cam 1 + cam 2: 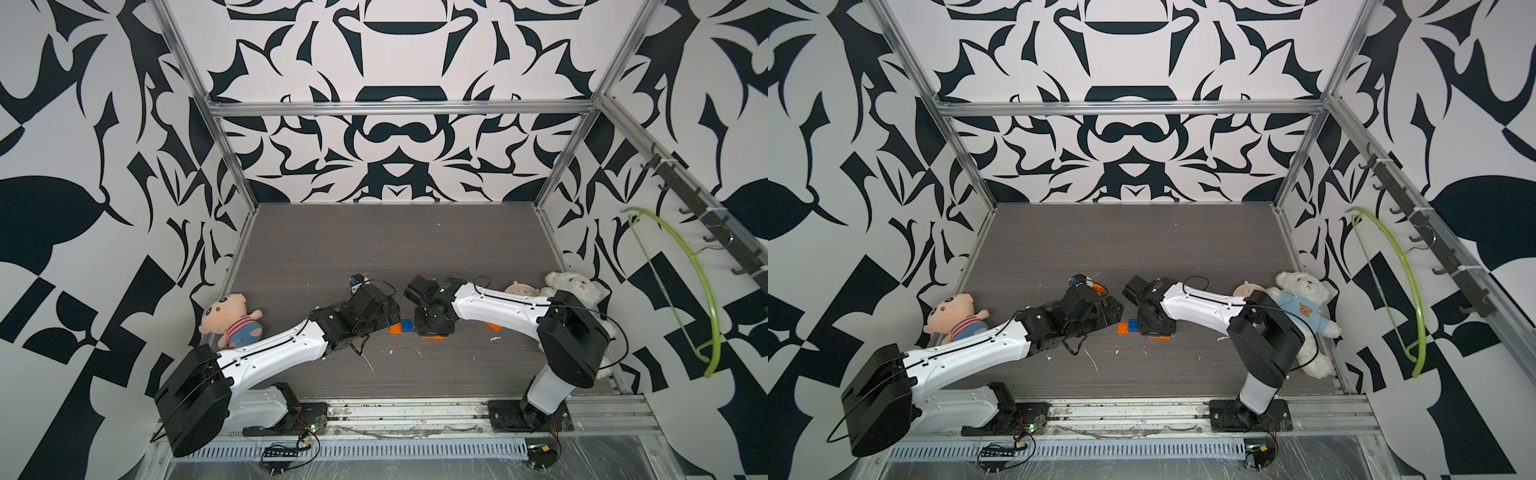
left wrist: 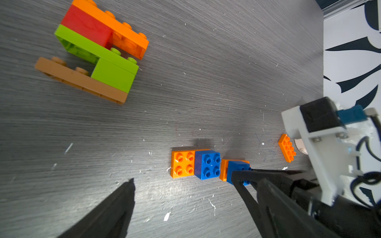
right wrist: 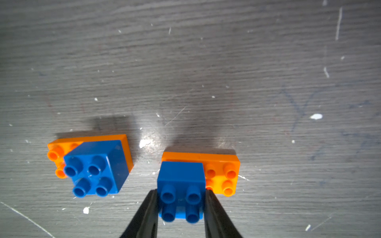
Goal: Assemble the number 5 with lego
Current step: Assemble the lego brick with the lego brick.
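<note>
Near the front middle of the surface, between the two arms, the right tool is clamped narrowly on a blue brick, one finger against each side wall. That brick sits on one end of an orange oblong, which lies flat with its four free studs on the side away from its neighbour. Toward the robot's left, across a narrow gap, lies a second orange oblong carrying its own blue square on the end nearer the gap. Both long axes run roughly along one line, end to end, though the second looks turned slightly off it. The left tool hangs with its jaws spread wide and nothing between them, and it is the arm nearer the second oblong. Further back sits a clump of orange, red, lime and brown bricks, apart from this pair, and a small orange plate lies over on the right arm's side. I judge the next move turns on that gap and skew: the gripped stack would need to travel leftward with its axis kept true.
</note>
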Available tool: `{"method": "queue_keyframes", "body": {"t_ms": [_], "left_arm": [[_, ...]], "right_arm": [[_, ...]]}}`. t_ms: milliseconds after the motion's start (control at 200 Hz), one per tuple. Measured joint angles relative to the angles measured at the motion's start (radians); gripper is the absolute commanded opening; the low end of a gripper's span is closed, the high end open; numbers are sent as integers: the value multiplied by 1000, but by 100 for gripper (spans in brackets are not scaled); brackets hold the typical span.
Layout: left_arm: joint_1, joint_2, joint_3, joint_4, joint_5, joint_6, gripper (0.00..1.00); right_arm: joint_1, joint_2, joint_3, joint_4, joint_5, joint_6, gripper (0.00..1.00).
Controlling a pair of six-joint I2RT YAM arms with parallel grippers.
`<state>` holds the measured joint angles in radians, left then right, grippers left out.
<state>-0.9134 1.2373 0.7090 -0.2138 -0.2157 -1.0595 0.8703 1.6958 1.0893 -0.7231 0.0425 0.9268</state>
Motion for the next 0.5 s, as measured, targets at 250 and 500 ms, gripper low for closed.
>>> {"method": "queue_keyframes", "body": {"t_ms": [250,500], "left_arm": [[0,0,0,0,-1,0,99],[0,0,0,0,-1,0,99]], "right_arm": [[6,1,0,-2,5,10,38],[6,10,2,-2,8,16,38]]}}
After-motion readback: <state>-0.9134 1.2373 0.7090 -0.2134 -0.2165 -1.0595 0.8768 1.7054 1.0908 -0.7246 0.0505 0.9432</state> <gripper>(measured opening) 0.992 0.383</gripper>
